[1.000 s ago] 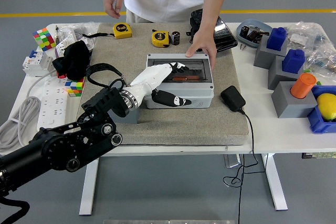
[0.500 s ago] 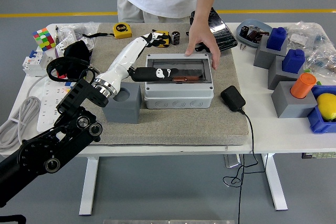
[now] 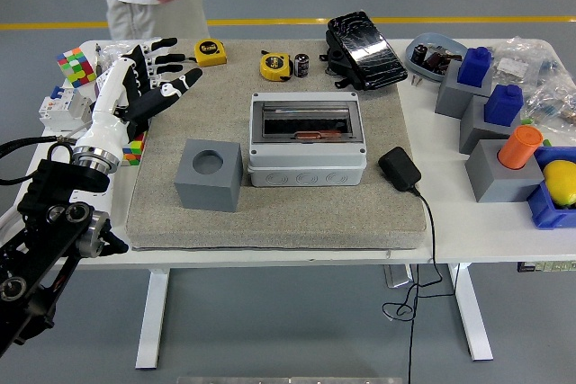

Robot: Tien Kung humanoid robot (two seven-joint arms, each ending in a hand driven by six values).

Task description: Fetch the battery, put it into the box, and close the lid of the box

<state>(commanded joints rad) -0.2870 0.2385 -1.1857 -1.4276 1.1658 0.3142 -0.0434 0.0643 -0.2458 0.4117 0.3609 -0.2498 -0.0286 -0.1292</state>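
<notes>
Little writing is legible; the left hand point(image 3: 148, 74) hovers splayed and empty, left of the box point(image 3: 307, 138).

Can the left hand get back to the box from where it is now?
Probably yes: the left hand is open over the table's left side, and only the low grey block lies near the path to the box.

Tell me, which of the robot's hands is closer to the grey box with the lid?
Left. The left hand hovers open off the grey box's far-left side, over the clutter at the mat's edge. The right hand is out of view.
</notes>
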